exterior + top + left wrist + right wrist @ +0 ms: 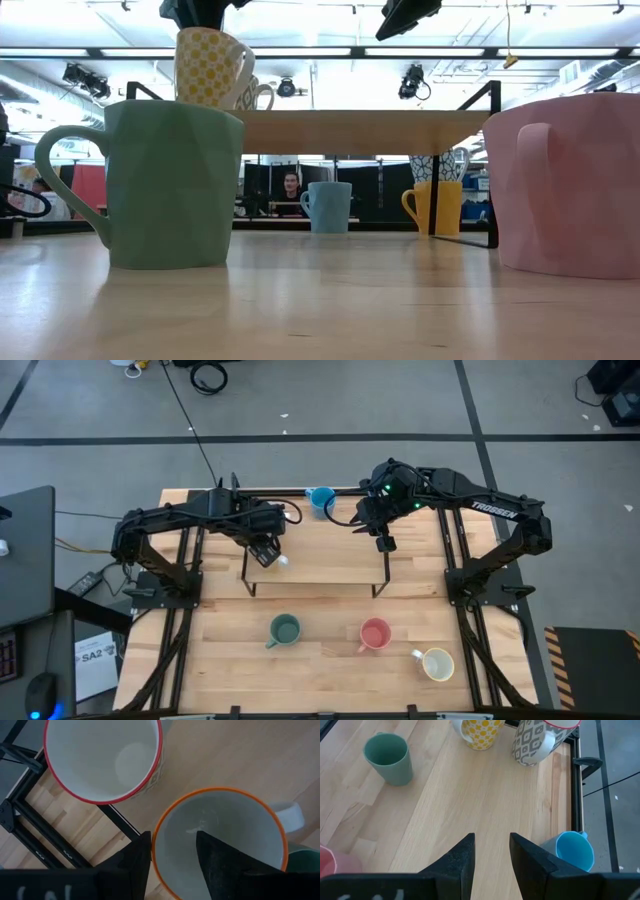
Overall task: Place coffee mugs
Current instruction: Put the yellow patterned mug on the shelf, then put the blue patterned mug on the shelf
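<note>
Orange-rimmed mug (220, 845) on shelf, left tool (172, 852) parted astride its rim, right tool (491, 851) open, empty.

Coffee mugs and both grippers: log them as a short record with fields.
shelf: raised wooden shelf, mid-table
on shelf: yellow patterned mug, red-rimmed mug beside it
left gripper: open, fingers astride the yellow patterned mug's rim
right gripper: open, empty, above the shelf
table front: green mug, pink mug, cream mug
behind shelf: blue mug
</note>
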Motion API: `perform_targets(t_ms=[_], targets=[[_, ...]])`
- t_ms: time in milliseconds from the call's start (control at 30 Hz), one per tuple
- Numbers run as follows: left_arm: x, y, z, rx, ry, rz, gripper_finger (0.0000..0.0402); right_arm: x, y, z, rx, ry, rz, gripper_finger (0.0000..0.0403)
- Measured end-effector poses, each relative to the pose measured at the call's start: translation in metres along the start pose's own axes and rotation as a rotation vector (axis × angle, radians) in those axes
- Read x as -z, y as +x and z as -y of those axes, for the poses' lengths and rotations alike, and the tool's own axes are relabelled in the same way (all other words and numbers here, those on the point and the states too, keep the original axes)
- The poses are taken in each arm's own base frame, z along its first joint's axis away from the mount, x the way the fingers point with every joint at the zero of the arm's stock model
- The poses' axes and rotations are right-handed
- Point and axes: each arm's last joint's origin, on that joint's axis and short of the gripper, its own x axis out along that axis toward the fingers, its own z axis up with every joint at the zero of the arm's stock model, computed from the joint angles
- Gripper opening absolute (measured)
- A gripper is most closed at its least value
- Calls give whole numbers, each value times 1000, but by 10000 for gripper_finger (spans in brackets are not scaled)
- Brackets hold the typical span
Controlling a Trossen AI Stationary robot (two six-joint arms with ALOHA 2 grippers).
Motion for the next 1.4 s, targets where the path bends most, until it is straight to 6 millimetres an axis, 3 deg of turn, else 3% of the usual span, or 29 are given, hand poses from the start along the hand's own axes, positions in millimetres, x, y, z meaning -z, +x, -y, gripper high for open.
perform_targets(t_ms=[367, 667, 933, 1100, 1400], targets=[[2, -5, -3, 12, 0, 15, 158, 0, 0, 0, 0, 0, 0, 128], [12, -23, -18, 46, 37, 70, 158, 0, 0, 0, 2, 1, -1, 128], [7, -42, -31, 47, 200, 276, 157, 6, -6, 11, 129, 31, -50, 128], [-9, -47, -46, 87, 263, 404, 157, 20, -20, 30, 209, 103, -83, 128], [-32, -38, -96, 70, 252, 422, 157, 66, -49, 68, 309, 318, -222, 128]])
